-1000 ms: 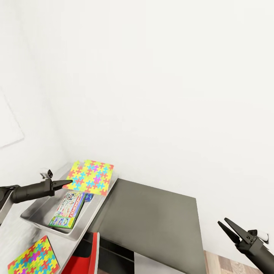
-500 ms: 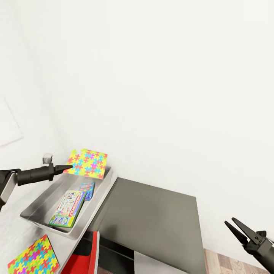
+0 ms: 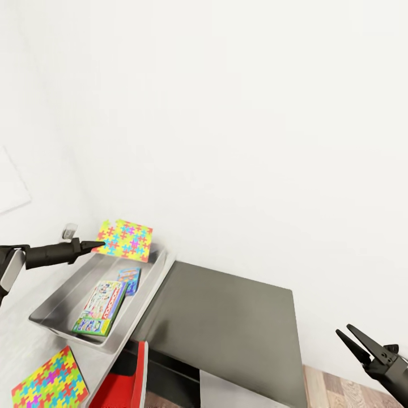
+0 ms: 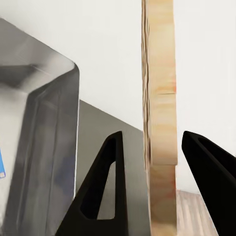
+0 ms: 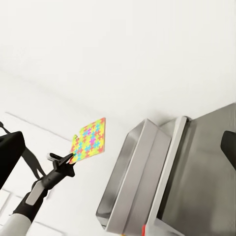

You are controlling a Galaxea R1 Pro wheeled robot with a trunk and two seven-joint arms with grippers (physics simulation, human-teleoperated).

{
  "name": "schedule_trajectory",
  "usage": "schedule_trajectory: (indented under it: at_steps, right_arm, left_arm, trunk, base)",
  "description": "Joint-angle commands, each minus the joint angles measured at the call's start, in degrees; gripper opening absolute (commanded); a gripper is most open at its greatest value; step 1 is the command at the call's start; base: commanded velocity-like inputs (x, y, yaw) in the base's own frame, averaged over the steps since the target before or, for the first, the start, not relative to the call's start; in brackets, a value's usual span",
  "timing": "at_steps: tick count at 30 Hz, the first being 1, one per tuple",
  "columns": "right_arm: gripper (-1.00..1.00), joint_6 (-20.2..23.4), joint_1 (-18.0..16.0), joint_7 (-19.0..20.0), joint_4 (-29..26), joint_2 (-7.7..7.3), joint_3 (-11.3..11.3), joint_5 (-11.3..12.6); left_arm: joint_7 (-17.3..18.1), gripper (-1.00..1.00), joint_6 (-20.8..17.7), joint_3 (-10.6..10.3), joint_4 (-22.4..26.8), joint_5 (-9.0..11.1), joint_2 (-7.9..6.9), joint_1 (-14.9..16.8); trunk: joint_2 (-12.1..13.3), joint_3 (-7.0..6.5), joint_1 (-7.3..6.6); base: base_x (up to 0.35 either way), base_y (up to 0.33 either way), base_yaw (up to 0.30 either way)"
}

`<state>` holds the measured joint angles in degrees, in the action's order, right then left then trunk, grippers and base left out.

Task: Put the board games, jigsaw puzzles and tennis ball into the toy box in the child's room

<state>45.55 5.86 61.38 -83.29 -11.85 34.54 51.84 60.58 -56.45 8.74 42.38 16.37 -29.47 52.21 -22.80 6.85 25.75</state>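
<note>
Since a second ago the left gripper has lifted its jigsaw puzzle higher, clear of the toy box rim. From the head view, the box on the table holds the Monopoly board game and a small blue box; a second puzzle lies on the table beside it. The right gripper hangs with jaws apart, holding nothing, to the right of the dark cabinet.

The left wrist view shows the slab edge-on, clamped between the fingers.

The right wrist view shows the puzzle held above the box.
</note>
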Motion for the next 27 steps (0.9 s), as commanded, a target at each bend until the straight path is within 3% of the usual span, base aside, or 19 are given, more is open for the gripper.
schedule_trajectory:
  at_steps: [1, 9, 15, 27]
  right_arm:
    - [1.00, 0.3, 0.0, 0.0, 0.0, -0.01, 0.0, 0.3]
    - [1.00, 0.3, 0.0, -0.1, 0.0, -0.06, 0.0, 0.3]
    - [1.00, 0.3, 0.0, 0.0, 0.0, -0.09, 0.1, 0.3]
    - [1.00, 0.3, 0.0, 0.0, 0.0, -0.10, 0.1, 0.3]
  left_arm:
    - [0.0, -1.00, 0.4, 0.0, 0.0, -0.2, -0.05, 0.1]
    - [-2.5, -1.00, 3.9, 0.0, -0.8, -2.7, -0.07, 0.2]
    - [-4.9, -1.00, 8.1, 0.1, -1.0, -3.3, 0.00, 0.2]
    - [-6.7, -1.00, 13.0, -0.1, -1.1, -4.1, 0.04, 0.2]
  trunk:
    - [-0.1, 0.21, 0.03]
    - [-0.1, 0.96, 0.03]
    - [-0.1, 1.52, 0.03]
    - [-0.1, 2.65, 0.03]
  base:
    - [0.000, 0.000, 0.000]
    - [0.000, 0.000, 0.000]
    - [0.000, 0.000, 0.000]
    - [0.000, 0.000, 0.000]
